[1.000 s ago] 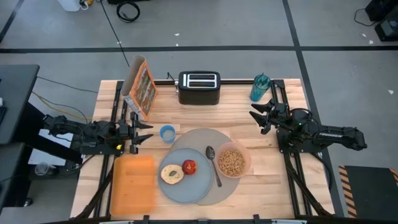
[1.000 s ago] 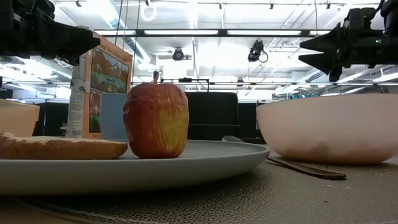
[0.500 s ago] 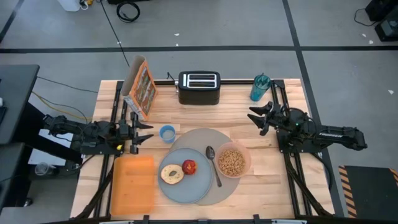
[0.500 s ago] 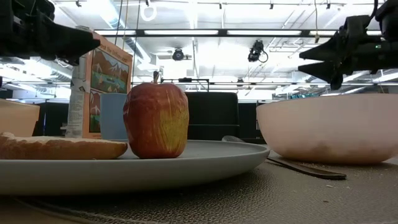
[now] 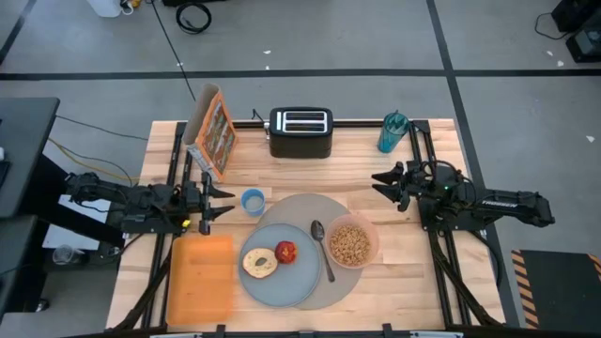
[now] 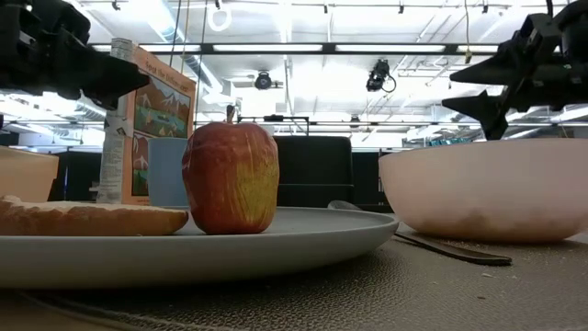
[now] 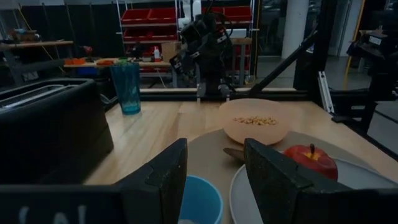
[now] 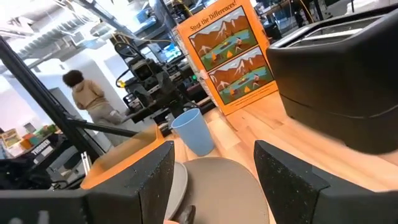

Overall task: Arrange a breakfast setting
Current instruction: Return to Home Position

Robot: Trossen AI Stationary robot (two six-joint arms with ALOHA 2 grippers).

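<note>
A round grey mat (image 5: 324,208) lies at the table's near middle. A blue-grey plate (image 5: 282,282) rests on its left part, carrying a toasted bagel (image 5: 258,263) and a small red apple (image 5: 285,251). On the mat's right side stands a pink bowl of cereal (image 5: 351,242). A metal spoon (image 5: 322,246) lies on the mat between plate and bowl. My left gripper (image 5: 226,200) hovers open at the table's left and points toward the mat. My right gripper (image 5: 377,183) hovers open at the right, above and beyond the bowl. Nothing is between either gripper's fingers.
A cereal box (image 5: 211,133), a black toaster (image 5: 300,132) and a teal bottle (image 5: 392,131) stand along the far edge. A blue cup (image 5: 252,201) stands just ahead of my left gripper. An orange tray (image 5: 200,277) lies near left. A person (image 8: 87,93) stands beyond the table.
My right gripper has rolled about its own pointing line and crept a little toward the table's near edge, sinking slightly. The setting on the mat has not moved.
</note>
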